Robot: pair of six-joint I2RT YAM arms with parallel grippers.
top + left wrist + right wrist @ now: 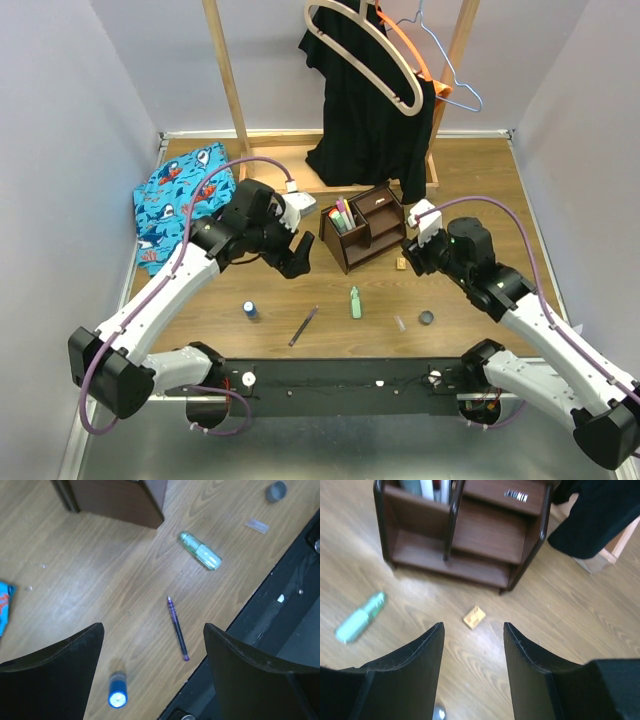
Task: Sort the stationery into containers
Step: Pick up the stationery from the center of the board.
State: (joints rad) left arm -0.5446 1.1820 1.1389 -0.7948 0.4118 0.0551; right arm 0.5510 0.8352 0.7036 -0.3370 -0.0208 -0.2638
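Note:
The dark brown organizer (372,232) stands mid-table with several markers (341,214) upright in its left slot. On the table lie a pale green marker (355,302), a thin purple pen (303,326), a small blue bottle (249,310), a tan eraser (401,264) and a dark disc (426,318). My left gripper (298,255) hovers open left of the organizer; below it I see the pen (177,628), the bottle (117,696) and the green marker (200,550). My right gripper (472,627) is open and empty just short of the eraser (474,617), facing the organizer (465,530).
A blue patterned cloth (180,195) lies at the back left. A wooden rack (228,80) with a black garment (370,110) and hangers (360,50) stands behind the organizer. A small clear cap (399,323) lies by the disc. The black base rail (340,380) runs along the near edge.

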